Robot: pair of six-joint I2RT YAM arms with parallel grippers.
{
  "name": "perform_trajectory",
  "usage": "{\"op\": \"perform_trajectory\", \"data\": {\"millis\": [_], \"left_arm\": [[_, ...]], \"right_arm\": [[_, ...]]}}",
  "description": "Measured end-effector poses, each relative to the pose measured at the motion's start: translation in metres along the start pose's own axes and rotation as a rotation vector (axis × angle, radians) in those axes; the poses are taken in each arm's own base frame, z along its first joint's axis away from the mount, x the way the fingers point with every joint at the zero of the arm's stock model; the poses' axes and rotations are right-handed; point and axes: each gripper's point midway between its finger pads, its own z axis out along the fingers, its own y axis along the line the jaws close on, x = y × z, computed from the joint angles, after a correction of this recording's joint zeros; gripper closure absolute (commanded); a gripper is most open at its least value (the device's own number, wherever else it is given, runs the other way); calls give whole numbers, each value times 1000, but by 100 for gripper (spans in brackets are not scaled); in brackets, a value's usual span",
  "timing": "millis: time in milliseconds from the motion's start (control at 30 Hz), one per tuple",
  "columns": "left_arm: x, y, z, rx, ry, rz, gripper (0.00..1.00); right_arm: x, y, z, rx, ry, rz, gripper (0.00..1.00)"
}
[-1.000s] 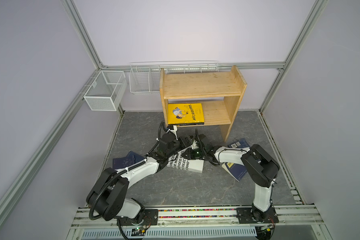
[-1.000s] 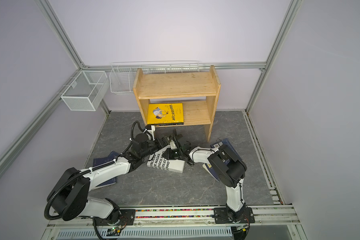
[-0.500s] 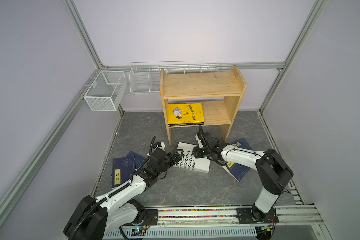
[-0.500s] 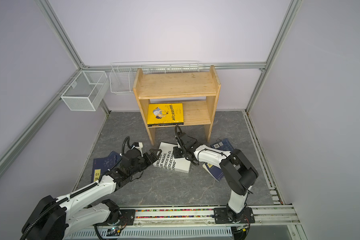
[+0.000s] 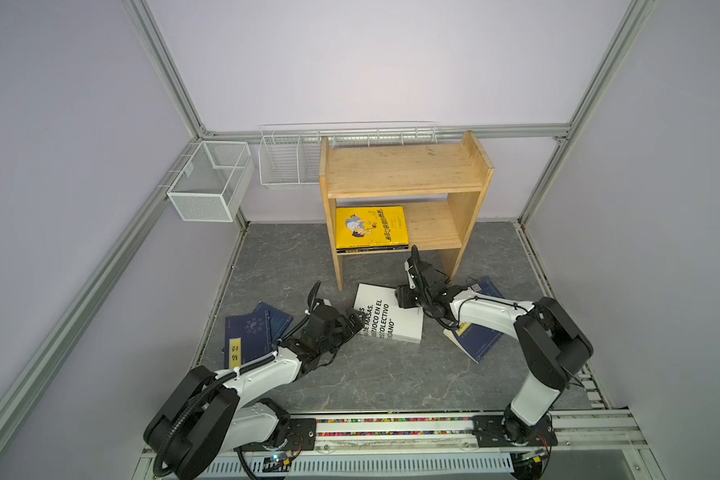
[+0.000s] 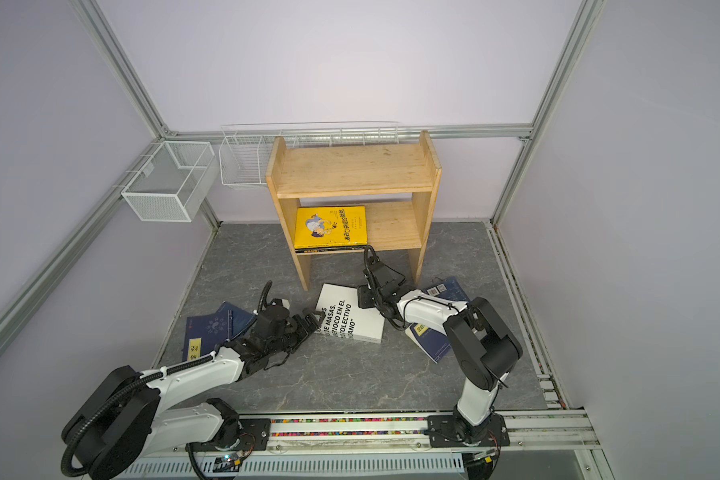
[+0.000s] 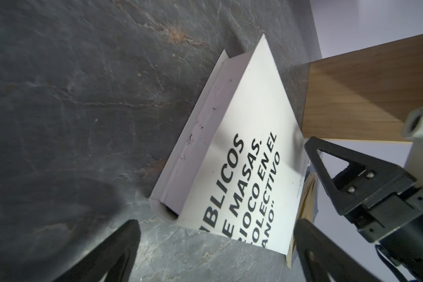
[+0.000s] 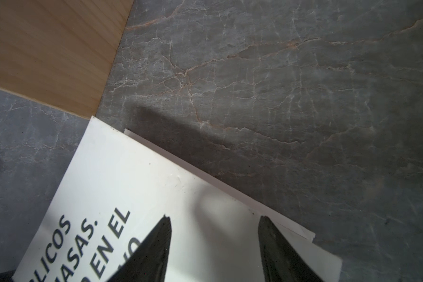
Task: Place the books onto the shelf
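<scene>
A thick white book with black lettering (image 5: 391, 318) (image 6: 352, 316) (image 7: 242, 146) (image 8: 144, 195) lies flat on the floor in front of the pine shelf (image 5: 404, 170) (image 6: 350, 168). My left gripper (image 5: 352, 328) (image 6: 310, 322) (image 7: 216, 222) is wide open at the book's near left edge, holding nothing. My right gripper (image 5: 404, 297) (image 6: 364, 297) (image 8: 215, 218) hovers open over the book's far right corner. A yellow book (image 5: 371, 226) (image 6: 331, 226) rests on the lower tier, on top of a thin black one (image 5: 371, 249). Navy books lie left (image 5: 254, 332) (image 6: 213, 328) and right (image 5: 479, 340) (image 6: 433, 345).
Two white wire baskets (image 5: 208, 187) (image 5: 287, 166) hang on the back left frame. The shelf's side panel (image 7: 364, 97) (image 8: 47, 48) stands close behind the white book. The arms' base rail (image 5: 391, 428) runs along the front edge.
Both grippers were bunched on the white book; the left arm has pulled back toward the front left. The right gripper has opened, and the book lies flat.
</scene>
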Motion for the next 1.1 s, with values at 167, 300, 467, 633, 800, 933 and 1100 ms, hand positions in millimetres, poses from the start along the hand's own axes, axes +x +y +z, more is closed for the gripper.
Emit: {"op": "perform_trajectory", "data": {"millis": [167,300,467,633,800,933,1100], "left_arm": [[2,2,14,4,7,-16,0],[-3,-4,22,41,-16,-24,0],[-21,-9,31,56,-57,-44,0],[-56,2,32,4,-134,-55,0],[-82,12,28,-47,-197,-35,0],[-88,9,19,-39,-200,-24,0],[-90,-10,-11,25,-231,19,0]], "right_arm": [[-9,-3,25,13,8,14,62],[-11,-4,33,0,1,60,64],[-6,3,34,-42,-7,133,66],[11,30,30,-113,5,190,66],[39,70,19,-183,65,196,66],[51,78,9,-174,106,178,63],[55,72,3,-115,129,141,64]]}}
